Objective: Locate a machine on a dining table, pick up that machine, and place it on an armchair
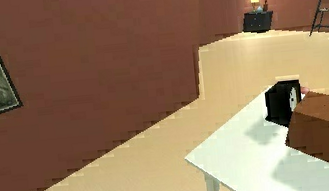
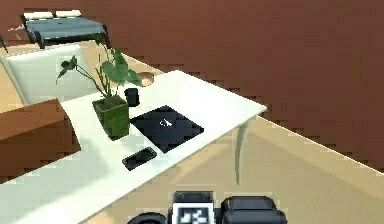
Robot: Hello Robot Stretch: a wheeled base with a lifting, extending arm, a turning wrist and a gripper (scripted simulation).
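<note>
Likely machine: black box [image 1: 282, 102] on white counter [image 1: 229, 163], beside brown box [image 2: 30, 140], well left of fingers [image 2: 150, 216]. Beyond them: plant [image 2: 108, 100], laptop [image 2: 166, 128]. Can't tell if fingers hold anything. Drive forward first, line arm up with black box, reach clear of brown box.

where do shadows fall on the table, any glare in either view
Forward view: the black box throws a soft grey shadow on the table toward the view's left, and a small lamp glows by the far wall. Arm side view: the table is unevenly lit, with no glare on it.
</note>
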